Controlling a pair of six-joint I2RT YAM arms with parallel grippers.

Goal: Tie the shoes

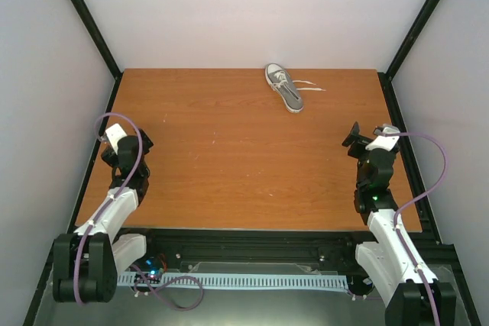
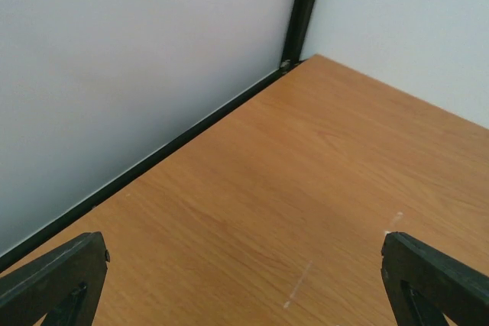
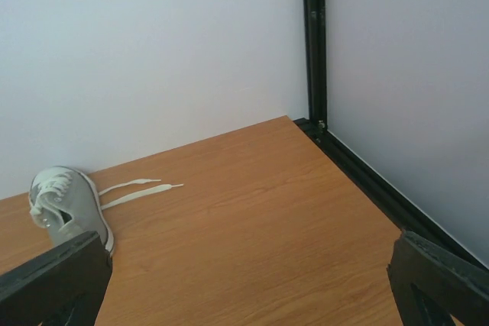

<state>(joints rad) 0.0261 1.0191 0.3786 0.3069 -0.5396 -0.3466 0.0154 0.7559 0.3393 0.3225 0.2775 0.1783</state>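
— Pincer on the left arm (image 2: 244,288), how does it stand?

— It is spread fully wide. In the left wrist view its two dark fingers (image 2: 53,284) sit in the bottom corners, and between them I see only the bare wood of the counter (image 2: 306,188). It holds nothing and touches nothing. Seen from above, this arm hangs over the left side of the counter, near the left wall (image 2: 137,74).

— And where is the shoe?

— The grey shoe (image 1: 284,86) rests on its sole at the far edge of the counter, a little right of the middle and close to the back wall (image 1: 244,13). Its white toe cap points toward that wall and somewhat to the left. The heel points toward the near right. The white laces (image 1: 309,85) are not tied. Two loose ends lie flat on the wood just to the right of the shoe.

— What about the pincer on the right arm (image 3: 246,284)?

— It is also opened as wide as it goes, and it is empty. In the right wrist view nothing lies between its fingers. The shoe shows beyond the left finger, well apart from it. From above, this arm hangs over the right side of the counter, near the black frame rail (image 3: 367,181).
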